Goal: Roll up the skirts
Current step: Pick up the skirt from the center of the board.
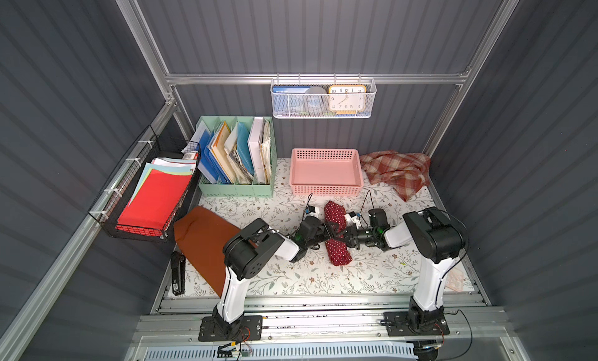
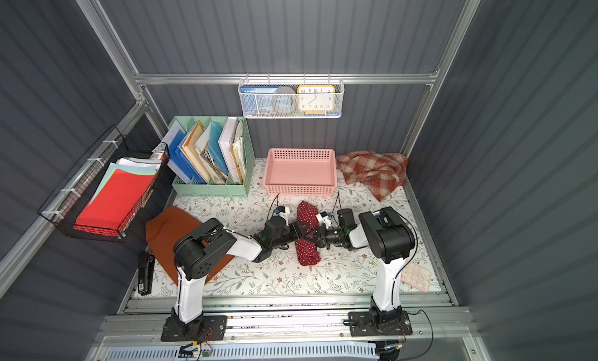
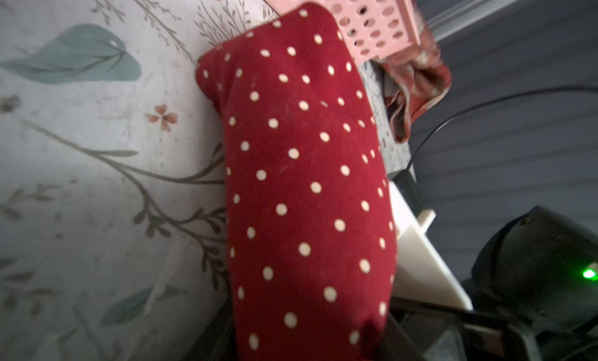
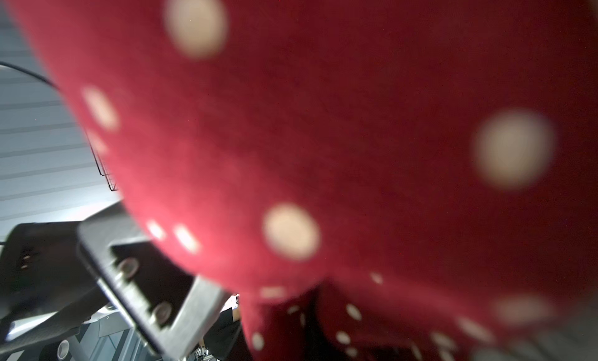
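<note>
The dark red polka-dot skirt [image 1: 336,213] [image 2: 307,213] lies rolled into a thick tube on the middle of the floral mat. My left gripper [image 1: 330,233] [image 2: 302,233] reaches in from the left, and in the left wrist view its dark jaws are closing in on both sides of the polka-dot roll [image 3: 301,181]. My right gripper [image 1: 344,235] [image 2: 316,236] meets it from the right, shut on the same roll, which fills the right wrist view [image 4: 323,116]. The rust-orange skirt [image 1: 200,236] [image 2: 168,233] lies flat at the left. The plaid skirt [image 1: 396,170] [image 2: 372,170] sits crumpled at the back right.
An empty pink basket [image 1: 325,155] stands just behind the roll. A green file organiser [image 1: 236,188] is at the back left, next to a black wire tray [image 1: 152,207] of red paper. A black stapler [image 1: 177,272] lies at the front left, and a pink blister tray [image 2: 415,277] at the front right.
</note>
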`<action>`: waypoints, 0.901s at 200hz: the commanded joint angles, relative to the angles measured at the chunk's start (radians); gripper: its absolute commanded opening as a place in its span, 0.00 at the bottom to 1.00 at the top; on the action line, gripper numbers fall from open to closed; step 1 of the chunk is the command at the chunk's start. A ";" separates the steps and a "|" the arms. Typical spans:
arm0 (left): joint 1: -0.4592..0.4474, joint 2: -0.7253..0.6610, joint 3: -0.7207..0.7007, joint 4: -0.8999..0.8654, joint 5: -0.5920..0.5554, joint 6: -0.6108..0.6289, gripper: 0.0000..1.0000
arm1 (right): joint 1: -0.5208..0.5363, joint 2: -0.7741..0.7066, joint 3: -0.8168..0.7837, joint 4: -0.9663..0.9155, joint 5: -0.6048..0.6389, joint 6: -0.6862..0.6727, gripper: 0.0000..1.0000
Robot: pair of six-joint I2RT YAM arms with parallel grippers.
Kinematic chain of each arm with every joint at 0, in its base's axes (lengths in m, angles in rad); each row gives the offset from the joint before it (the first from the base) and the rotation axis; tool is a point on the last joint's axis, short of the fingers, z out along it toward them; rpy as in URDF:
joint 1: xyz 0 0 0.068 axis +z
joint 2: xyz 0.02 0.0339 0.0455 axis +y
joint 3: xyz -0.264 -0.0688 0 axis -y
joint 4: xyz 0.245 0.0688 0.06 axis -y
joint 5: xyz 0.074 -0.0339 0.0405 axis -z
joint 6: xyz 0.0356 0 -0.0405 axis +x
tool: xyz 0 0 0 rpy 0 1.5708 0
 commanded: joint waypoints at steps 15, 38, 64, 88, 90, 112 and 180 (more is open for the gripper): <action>-0.040 0.082 0.001 0.019 0.162 -0.029 0.15 | 0.012 0.066 -0.024 -0.178 0.207 -0.036 0.00; -0.054 0.056 -0.006 0.048 0.204 -0.010 0.00 | 0.010 0.053 -0.023 -0.199 0.224 -0.050 0.00; -0.067 -0.014 -0.009 -0.047 0.164 0.054 0.00 | 0.010 -0.003 -0.038 -0.221 0.245 -0.053 0.28; -0.046 -0.099 -0.028 -0.157 0.080 0.146 0.00 | 0.010 -0.224 -0.098 -0.307 0.319 -0.062 0.56; -0.041 -0.100 -0.024 -0.168 0.080 0.155 0.00 | 0.011 -0.250 -0.102 -0.324 0.327 -0.069 0.58; 0.012 -0.111 -0.010 -0.187 0.114 0.181 0.00 | 0.011 -0.529 -0.108 -0.591 0.484 -0.140 0.64; 0.060 -0.167 0.023 -0.227 0.122 0.223 0.00 | 0.002 -1.087 -0.078 -1.055 0.992 -0.205 0.70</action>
